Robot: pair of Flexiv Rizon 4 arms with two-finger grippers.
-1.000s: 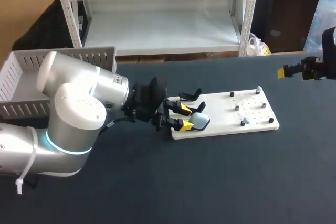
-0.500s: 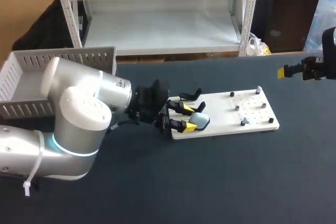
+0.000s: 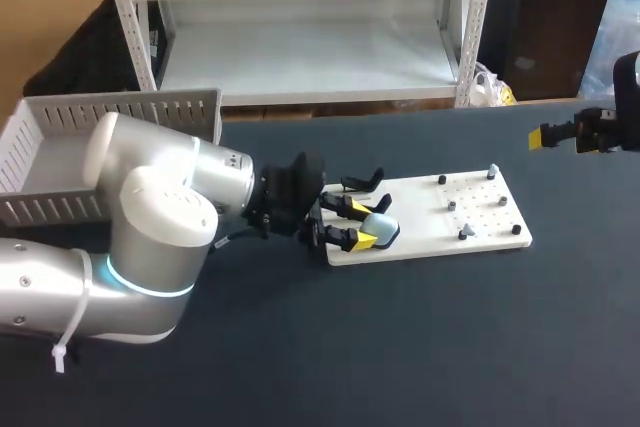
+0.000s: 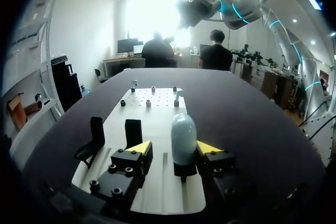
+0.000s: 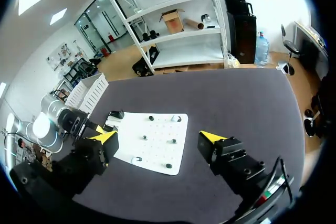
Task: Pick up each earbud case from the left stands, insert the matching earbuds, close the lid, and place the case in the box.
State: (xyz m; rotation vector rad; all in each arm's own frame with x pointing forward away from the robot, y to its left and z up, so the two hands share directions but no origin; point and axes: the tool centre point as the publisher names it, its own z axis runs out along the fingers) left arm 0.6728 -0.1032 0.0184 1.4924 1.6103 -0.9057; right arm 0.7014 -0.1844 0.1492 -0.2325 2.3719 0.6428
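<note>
A pale blue earbud case (image 4: 183, 139) stands upright on a black stand at the near end of the white board (image 4: 157, 116). My left gripper (image 4: 174, 147) is open around it: one yellow tip is close against the case's side and the other stands clear of it. In the head view the same case (image 3: 381, 231) lies just ahead of the left gripper (image 3: 357, 224) on the board (image 3: 430, 209). Two empty black stands (image 4: 133, 131) are beside it. My right gripper (image 3: 565, 134) hangs open, holding nothing, high over the table's far right; in the right wrist view the right gripper (image 5: 157, 137) is well back from the board (image 5: 157, 129).
Small pegs and earbud parts (image 3: 452, 205) dot the board's right half. The grey slatted box (image 3: 60, 162) sits at the table's back left, behind my left arm (image 3: 160, 227). Dark bare table (image 3: 450, 337) lies in front of the board.
My left arm's elbow has shifted slightly to the right and forward. Its gripper has stayed around the case. The right arm has not moved.
</note>
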